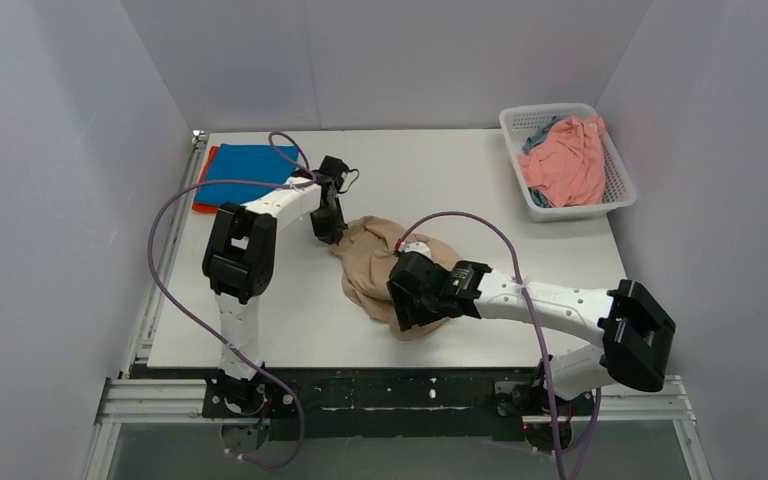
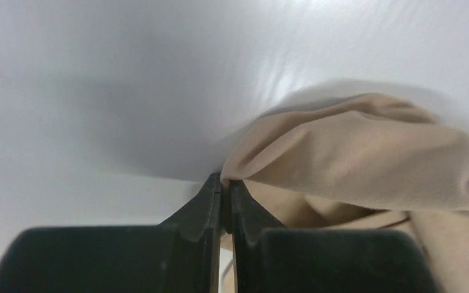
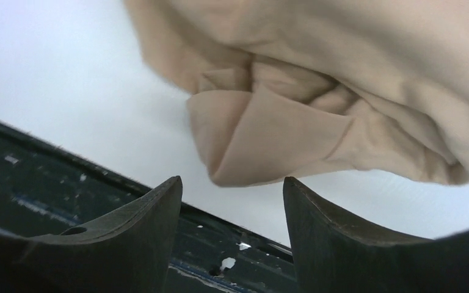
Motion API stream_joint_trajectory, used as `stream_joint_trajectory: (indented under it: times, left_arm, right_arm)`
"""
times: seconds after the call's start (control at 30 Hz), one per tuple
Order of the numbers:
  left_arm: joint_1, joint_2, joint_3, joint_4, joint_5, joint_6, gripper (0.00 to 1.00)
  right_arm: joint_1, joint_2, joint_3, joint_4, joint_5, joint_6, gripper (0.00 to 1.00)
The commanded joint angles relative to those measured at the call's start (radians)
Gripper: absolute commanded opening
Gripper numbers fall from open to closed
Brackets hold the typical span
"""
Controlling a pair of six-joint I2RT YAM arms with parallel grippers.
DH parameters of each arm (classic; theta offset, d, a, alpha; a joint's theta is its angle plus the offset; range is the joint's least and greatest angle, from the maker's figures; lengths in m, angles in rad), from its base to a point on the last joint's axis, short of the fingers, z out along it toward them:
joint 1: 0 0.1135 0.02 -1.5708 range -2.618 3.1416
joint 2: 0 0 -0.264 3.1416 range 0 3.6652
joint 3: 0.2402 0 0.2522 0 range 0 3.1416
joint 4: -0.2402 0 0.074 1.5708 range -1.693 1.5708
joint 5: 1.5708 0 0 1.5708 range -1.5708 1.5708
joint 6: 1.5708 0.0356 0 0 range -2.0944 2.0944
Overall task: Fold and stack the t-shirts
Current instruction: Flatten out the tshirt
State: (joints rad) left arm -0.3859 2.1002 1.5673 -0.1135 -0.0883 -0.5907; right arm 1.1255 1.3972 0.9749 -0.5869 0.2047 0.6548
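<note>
Black and nearest the front edge of the white worktop point(image 1: 280, 320), the right fingers point(image 3: 166, 198) stand apart, with a folded corner of cloth just past their tips and not gripped. That cloth is the beige shirt point(image 1: 372, 268), lying crumpled around the middle of the worktop. On its far left side the left fingers point(image 2: 215, 198) are pinched tight on its edge. Farther back on the left, a folded blue shirt point(image 1: 252, 163) lies on an orange-red shirt point(image 1: 203, 196). In the far right corner a white basket point(image 1: 615, 185) holds a pink shirt point(image 1: 568, 160) over a grey-blue shirt point(image 1: 538, 133).
</note>
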Motion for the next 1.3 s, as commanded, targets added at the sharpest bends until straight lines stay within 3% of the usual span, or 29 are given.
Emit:
stream_joint_trajectory:
  times: [0.0, 0.23, 0.4, 0.47, 0.53, 0.57, 0.6, 0.63, 0.73, 1.0, 1.27]
  left_arm:
    - [0.009, -0.161, -0.203, -0.215, -0.124, -0.018, 0.00]
    - [0.009, -0.509, -0.567, -0.183, -0.164, -0.122, 0.00]
    - [0.009, -0.663, -0.678, -0.189, -0.190, -0.142, 0.00]
    - [0.009, -0.694, -0.682, -0.205, -0.200, -0.139, 0.00]
    - [0.009, -0.710, -0.680, -0.211, -0.198, -0.131, 0.00]
    - [0.009, -0.714, -0.675, -0.220, -0.207, -0.130, 0.00]
    - [0.009, -0.719, -0.664, -0.236, -0.227, -0.130, 0.00]
    - [0.010, -0.724, -0.647, -0.254, -0.251, -0.130, 0.00]
    - [0.017, -0.750, -0.576, -0.318, -0.328, -0.107, 0.00]
    - [0.130, -0.900, -0.286, -0.374, -0.382, 0.003, 0.00]
    - [0.145, -1.006, 0.081, -0.352, -0.418, 0.180, 0.00]
  right_arm:
    - [0.002, -0.015, 0.034, -0.076, 0.171, 0.149, 0.70]
    - [-0.012, -0.078, -0.054, 0.031, 0.200, 0.198, 0.74]
    - [-0.056, -0.031, -0.082, 0.035, 0.196, 0.162, 0.71]
    - [-0.080, -0.024, -0.107, 0.079, 0.179, 0.140, 0.66]
    - [-0.109, -0.024, -0.126, 0.113, 0.155, 0.118, 0.54]
    - [-0.126, -0.027, -0.125, 0.113, 0.158, 0.115, 0.32]
    - [-0.141, -0.037, -0.116, 0.098, 0.176, 0.116, 0.10]
    - [-0.152, -0.053, -0.100, 0.078, 0.209, 0.111, 0.01]
    - [-0.194, -0.141, -0.033, 0.022, 0.303, 0.044, 0.01]
    - [-0.499, -0.389, 0.171, -0.007, 0.287, -0.219, 0.01]
    - [-0.544, -0.470, 0.547, -0.013, 0.217, -0.434, 0.01]
